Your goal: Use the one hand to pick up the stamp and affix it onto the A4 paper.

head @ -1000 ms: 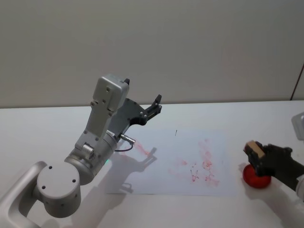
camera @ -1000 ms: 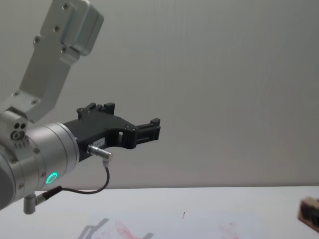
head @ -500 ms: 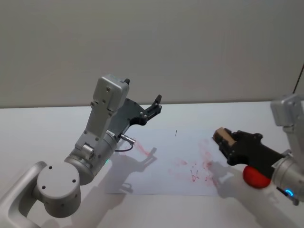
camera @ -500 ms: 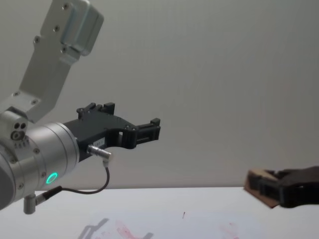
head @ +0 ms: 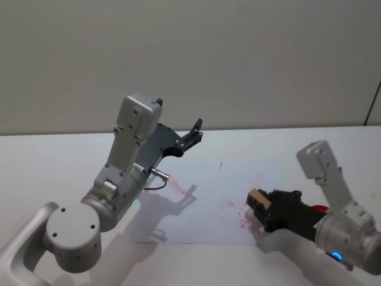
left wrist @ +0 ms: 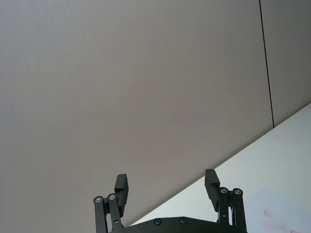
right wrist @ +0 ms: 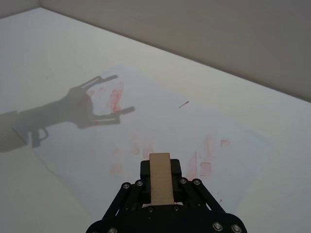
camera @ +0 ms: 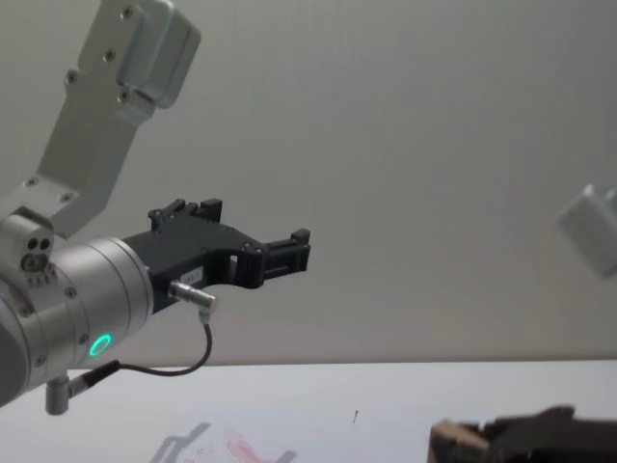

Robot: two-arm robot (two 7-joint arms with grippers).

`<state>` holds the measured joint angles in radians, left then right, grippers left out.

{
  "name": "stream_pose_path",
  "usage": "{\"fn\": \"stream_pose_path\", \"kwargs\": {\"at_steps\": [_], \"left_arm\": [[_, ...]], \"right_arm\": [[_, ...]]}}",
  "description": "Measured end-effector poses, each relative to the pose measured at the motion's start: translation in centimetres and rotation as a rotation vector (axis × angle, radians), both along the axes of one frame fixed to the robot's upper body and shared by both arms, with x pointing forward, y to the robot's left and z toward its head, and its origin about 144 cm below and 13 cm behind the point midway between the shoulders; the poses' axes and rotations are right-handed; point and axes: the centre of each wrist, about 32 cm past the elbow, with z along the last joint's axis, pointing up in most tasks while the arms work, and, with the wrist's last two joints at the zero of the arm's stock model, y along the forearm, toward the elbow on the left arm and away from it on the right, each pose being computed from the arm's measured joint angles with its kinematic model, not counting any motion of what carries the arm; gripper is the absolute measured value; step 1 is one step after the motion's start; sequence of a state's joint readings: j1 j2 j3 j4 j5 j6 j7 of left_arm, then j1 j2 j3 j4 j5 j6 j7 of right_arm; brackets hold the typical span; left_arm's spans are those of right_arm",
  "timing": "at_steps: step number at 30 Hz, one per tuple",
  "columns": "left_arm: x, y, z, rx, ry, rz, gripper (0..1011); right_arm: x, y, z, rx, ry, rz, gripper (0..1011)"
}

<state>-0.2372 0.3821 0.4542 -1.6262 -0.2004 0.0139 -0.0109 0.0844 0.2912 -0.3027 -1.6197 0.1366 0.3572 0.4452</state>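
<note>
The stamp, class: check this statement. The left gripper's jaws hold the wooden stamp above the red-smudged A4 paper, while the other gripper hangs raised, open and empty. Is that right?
Not quite. It is the right gripper, not the left, whose jaws hold the stamp above the A4 paper, as the head view shows. The left gripper is the one raised, open and empty.

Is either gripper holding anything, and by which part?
Right gripper clamps the stamp by its long sides, one end protruding; left gripper open, empty.
</note>
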Motion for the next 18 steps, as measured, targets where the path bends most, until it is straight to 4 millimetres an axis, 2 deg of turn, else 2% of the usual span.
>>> {"fn": "stream_pose_path", "kwargs": {"at_steps": [10, 18], "left_arm": [[0.0, 0.0, 0.0, 0.0, 0.0, 0.0, 1001], [0.0, 0.0, 0.0, 0.0, 0.0, 0.0, 1001]], "right_arm": [[0.5, 1.1, -1.6, -0.039, 0.05, 0.015, 218], [0.7, 1.5, -2.0, -0.046, 0.059, 0.011, 218]]}}
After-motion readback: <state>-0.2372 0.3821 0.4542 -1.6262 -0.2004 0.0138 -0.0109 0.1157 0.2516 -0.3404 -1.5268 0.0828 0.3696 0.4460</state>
